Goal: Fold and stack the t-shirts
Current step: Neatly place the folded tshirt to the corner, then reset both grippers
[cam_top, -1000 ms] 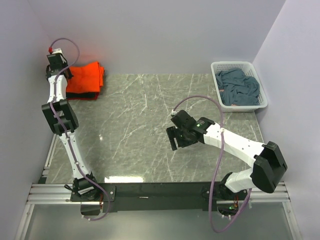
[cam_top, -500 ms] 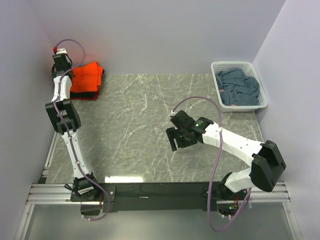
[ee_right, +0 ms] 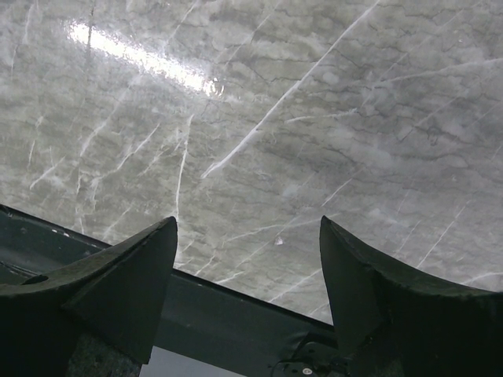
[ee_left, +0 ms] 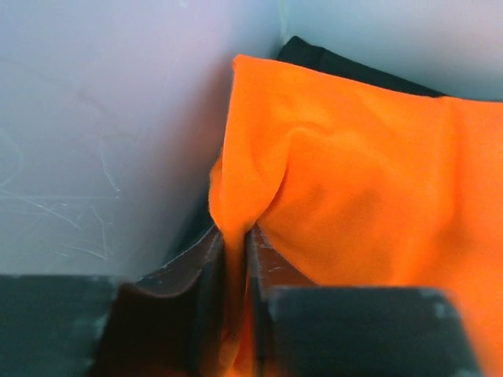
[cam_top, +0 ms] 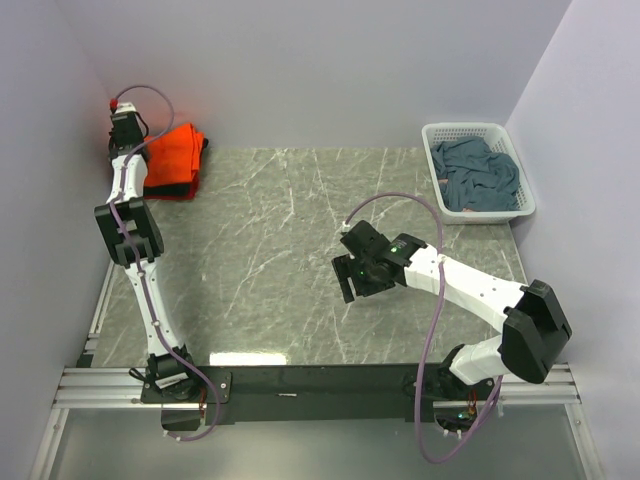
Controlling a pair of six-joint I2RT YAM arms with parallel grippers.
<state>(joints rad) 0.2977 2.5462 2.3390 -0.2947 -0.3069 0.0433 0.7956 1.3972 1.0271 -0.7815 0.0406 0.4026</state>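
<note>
The folded orange t-shirt (cam_top: 172, 157) lies on the black t-shirt (cam_top: 168, 191) in the table's far left corner. My left gripper (cam_top: 138, 148) is at the pile's left edge, against the wall. In the left wrist view it (ee_left: 234, 245) is shut on a pinched fold of the orange t-shirt (ee_left: 354, 181), and a strip of the black t-shirt (ee_left: 346, 67) shows behind. The slate blue-grey t-shirt (cam_top: 478, 175) lies crumpled in the white basket (cam_top: 465, 128). My right gripper (cam_top: 350, 285) hangs open over bare marble, and in the right wrist view nothing is between its jaws (ee_right: 247, 236).
The white basket stands at the far right, against the right wall. Walls close in the table on the left, back and right. The marble tabletop (cam_top: 270, 240) stretches between the arms, with a black rail (cam_top: 310, 378) along its near edge.
My left gripper has shifted only a little at the pile's left edge. The right arm has hardly moved.
</note>
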